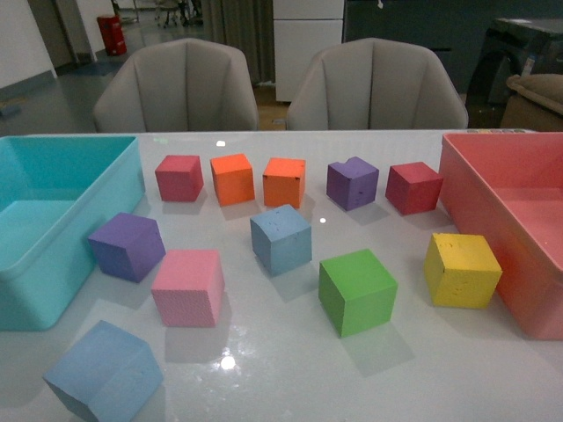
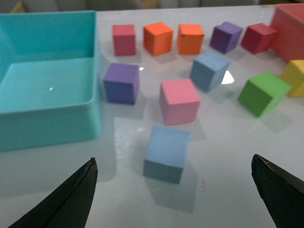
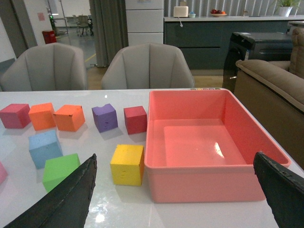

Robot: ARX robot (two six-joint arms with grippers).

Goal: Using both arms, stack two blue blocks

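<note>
Two sky-blue blocks lie on the white table. One blue block (image 1: 104, 374) sits at the near left; the other blue block (image 1: 281, 238) sits mid-table. In the left wrist view the near block (image 2: 166, 153) lies just ahead of my open left gripper (image 2: 173, 199), between its black fingers (image 2: 71, 199), and the mid-table block (image 2: 209, 70) is farther off. My right gripper (image 3: 175, 194) is open and empty in front of the pink bin; the mid-table blue block (image 3: 45, 147) shows far off to one side. Neither arm shows in the front view.
A teal bin (image 1: 53, 224) stands at the left, a pink bin (image 1: 519, 220) at the right. Purple (image 1: 127, 246), pink (image 1: 187, 287), green (image 1: 356, 290), yellow (image 1: 462, 269), red, orange and another purple cube are scattered between. Two grey chairs stand behind the table.
</note>
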